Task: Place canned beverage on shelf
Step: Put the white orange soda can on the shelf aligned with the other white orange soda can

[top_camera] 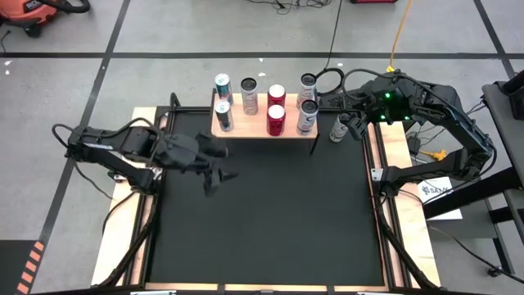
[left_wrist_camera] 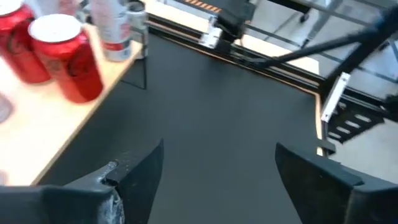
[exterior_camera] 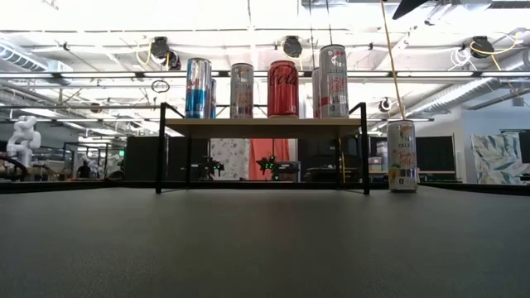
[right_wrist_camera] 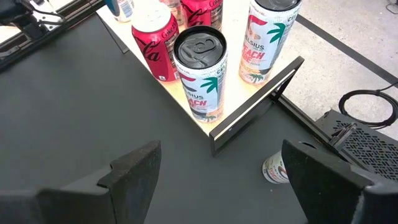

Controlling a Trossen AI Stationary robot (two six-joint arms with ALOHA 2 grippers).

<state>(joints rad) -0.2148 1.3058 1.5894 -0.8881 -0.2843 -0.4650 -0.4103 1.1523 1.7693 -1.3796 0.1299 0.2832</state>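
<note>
A lone pale can (top_camera: pixel 337 129) stands upright on the black table (top_camera: pixel 270 213) just beside the shelf (top_camera: pixel 264 129), off the end nearest the right arm. The right pincer (top_camera: pixel 358 127) hovers wide and empty beside that can; the left pincer (top_camera: pixel 219 168), also wide and empty, waits off the shelf's other end. The thin, smooth can likely dents, so a mid-body grip suits.

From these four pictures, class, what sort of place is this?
Probably a robotics lab or workshop. The low view looks past a black-topped table into an open hall with exposed ceiling pipes; two arms work around a small shelf of drink cans.
</note>
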